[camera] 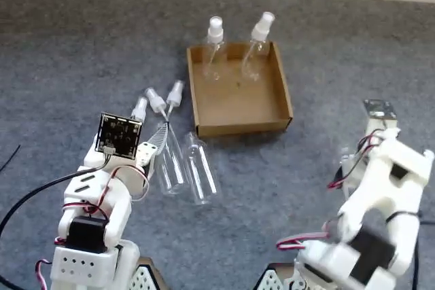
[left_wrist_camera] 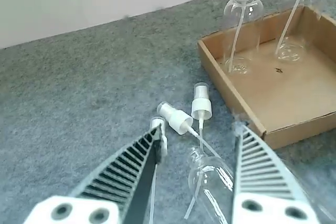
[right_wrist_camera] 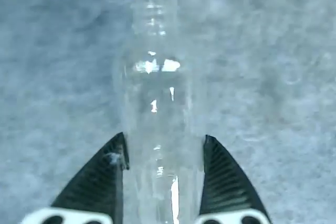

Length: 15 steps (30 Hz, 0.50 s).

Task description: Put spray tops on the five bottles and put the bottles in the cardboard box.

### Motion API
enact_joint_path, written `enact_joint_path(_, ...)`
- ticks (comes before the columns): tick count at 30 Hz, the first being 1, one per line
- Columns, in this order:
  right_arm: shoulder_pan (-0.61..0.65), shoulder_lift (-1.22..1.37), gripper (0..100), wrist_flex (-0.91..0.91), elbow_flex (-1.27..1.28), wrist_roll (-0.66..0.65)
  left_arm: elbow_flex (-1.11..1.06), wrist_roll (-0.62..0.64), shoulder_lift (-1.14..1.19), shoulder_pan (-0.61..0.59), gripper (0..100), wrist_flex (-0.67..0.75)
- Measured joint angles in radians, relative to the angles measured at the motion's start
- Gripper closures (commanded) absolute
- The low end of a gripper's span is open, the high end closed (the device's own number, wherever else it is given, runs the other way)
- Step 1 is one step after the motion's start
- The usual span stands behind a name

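Note:
The cardboard box (camera: 238, 127) sits at the far middle of the table, with two capped bottles (camera: 214, 49) (camera: 255, 45) upright along its back wall. Two clear bottles (camera: 170, 161) (camera: 202, 168) lie on the carpet in front of it. Three loose spray tops (camera: 139, 107) (camera: 155, 98) (camera: 175, 92) lie by their necks. My left gripper (left_wrist_camera: 198, 129) is open just above them, its fingers on either side of one lying bottle (left_wrist_camera: 210, 177). At the right, my right gripper (right_wrist_camera: 164, 140) is shut on an uncapped clear bottle (right_wrist_camera: 157, 87), neck pointing away.
Grey carpet covers the whole table (camera: 81, 45). There is open floor between the two arms and to the left of the box. A black cable (camera: 10, 157) runs off the left edge.

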State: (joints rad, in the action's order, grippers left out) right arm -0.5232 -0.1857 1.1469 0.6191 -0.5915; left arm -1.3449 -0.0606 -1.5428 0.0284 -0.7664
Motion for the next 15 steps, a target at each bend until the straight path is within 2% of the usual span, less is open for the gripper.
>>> enact_joint_path(5, -0.038, 0.230, 99.5, -0.005, -0.189, -0.003, 0.000, 0.000, 0.000, 0.000, 79, 0.000)
enact_joint_path(9, -0.040, 0.304, 98.8, -0.005, -0.264, -0.057, 0.000, 0.000, 0.000, 0.000, 79, 0.000)
enact_joint_path(15, -0.040, 0.331, 83.0, -0.005, -0.276, -0.075, 0.000, 0.000, 0.000, 0.000, 79, 0.000)
